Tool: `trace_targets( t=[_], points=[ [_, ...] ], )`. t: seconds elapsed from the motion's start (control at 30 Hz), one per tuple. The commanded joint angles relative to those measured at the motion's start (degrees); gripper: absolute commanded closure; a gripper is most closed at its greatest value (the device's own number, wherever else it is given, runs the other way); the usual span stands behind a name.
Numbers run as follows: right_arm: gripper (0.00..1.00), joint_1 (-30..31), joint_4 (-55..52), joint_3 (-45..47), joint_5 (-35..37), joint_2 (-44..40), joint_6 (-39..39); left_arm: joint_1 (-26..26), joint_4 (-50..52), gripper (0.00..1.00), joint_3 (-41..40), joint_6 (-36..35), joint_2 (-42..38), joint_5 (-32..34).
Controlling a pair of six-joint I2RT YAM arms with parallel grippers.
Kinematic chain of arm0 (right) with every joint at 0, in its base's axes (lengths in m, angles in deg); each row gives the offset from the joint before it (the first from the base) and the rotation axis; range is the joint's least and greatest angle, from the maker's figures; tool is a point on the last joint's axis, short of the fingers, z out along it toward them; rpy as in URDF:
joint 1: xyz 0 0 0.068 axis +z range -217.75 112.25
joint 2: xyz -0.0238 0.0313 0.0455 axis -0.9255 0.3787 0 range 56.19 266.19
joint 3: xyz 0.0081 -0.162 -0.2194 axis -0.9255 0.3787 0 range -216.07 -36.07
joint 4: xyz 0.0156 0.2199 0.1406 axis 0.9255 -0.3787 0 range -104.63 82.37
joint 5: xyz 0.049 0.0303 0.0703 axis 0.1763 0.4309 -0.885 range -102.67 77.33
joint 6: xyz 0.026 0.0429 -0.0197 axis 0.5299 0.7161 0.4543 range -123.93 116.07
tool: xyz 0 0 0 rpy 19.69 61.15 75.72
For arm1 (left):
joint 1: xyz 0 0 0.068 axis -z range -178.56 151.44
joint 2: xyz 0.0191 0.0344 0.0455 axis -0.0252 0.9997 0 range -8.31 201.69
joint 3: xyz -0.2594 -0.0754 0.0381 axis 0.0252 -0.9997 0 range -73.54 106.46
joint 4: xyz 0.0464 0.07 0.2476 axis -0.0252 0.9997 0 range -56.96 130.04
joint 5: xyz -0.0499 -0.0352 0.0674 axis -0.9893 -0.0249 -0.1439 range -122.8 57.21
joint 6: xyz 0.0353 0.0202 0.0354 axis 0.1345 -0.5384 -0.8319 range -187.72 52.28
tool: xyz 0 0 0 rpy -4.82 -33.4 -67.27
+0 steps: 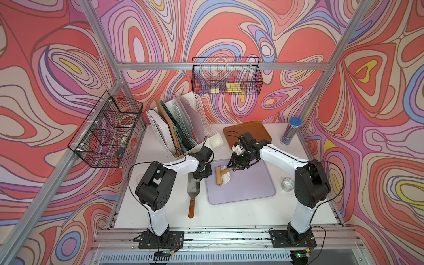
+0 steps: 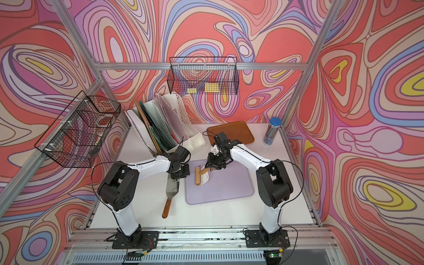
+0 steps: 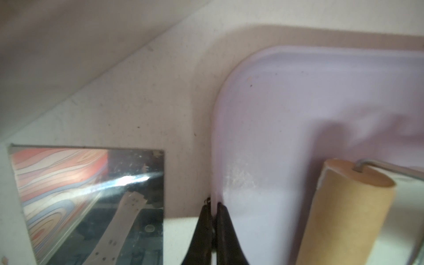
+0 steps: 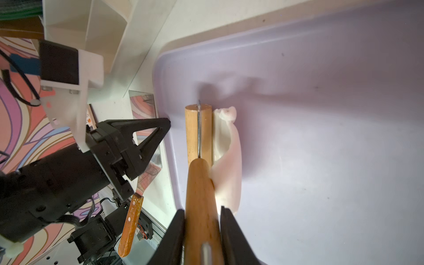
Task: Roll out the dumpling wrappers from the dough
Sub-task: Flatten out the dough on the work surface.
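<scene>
A white sheet of dough lies on the purple mat, curled up against the wooden roller. In both top views the dough shows just right of the roller. My right gripper is shut on the roller's wooden handle. My left gripper is shut on the mat's left rim, pinching it. No round dumpling wrappers are in view.
A metal spatula with a wooden handle lies left of the mat. Behind stand a white file rack, a brown tray and a blue-capped tube. A small clear round dish sits right of the mat.
</scene>
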Motion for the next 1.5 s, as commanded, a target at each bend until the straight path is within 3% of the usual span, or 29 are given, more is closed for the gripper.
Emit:
trace_targets(
  t=[0.0, 0.13, 0.37, 0.47, 0.6, 0.77, 1.1, 1.33, 1.47],
  points=[
    [1.00, 0.25, -1.64, 1.18, 6.51, 2.89, 0.86, 0.07, -0.57, 1.00, -1.98, 0.76, 0.26, -0.69],
    [1.00, 0.38, 0.38, 1.44, 5.52, 2.49, 0.54, 0.07, -0.52, 1.00, -2.01, 0.67, 0.08, -0.36],
    [1.00, 0.81, 11.03, -0.47, -11.72, -1.39, 0.68, 0.08, -0.13, 1.00, -2.08, 0.50, 0.26, 0.23],
    [1.00, 0.86, 10.54, -2.27, -15.11, -3.25, -0.46, 0.11, 0.05, 1.00, -2.17, 0.50, 0.06, 0.61],
    [1.00, 0.15, 1.89, -4.31, -9.52, -6.91, -4.65, 0.13, 0.23, 1.00, -2.42, 0.51, -0.27, 1.08],
    [1.00, -5.44, -4.26, -0.54, -5.77, -11.48, -6.17, 0.07, -0.04, 1.00, -2.58, 0.33, -0.31, 1.04],
    [1.00, -10.72, -4.08, 5.58, -6.09, -8.05, -7.57, 0.07, 0.44, 1.00, -2.26, 0.15, 0.17, 1.18],
    [1.00, -21.75, -4.69, 17.06, -5.52, -8.29, -11.15, 0.13, 0.06, 1.00, -2.63, 0.06, 0.25, 0.09],
    [1.00, -23.76, -4.37, 19.43, -2.06, -8.13, -12.10, 0.09, -0.24, 1.00, -2.73, 0.06, 0.44, -0.06]
  ],
)
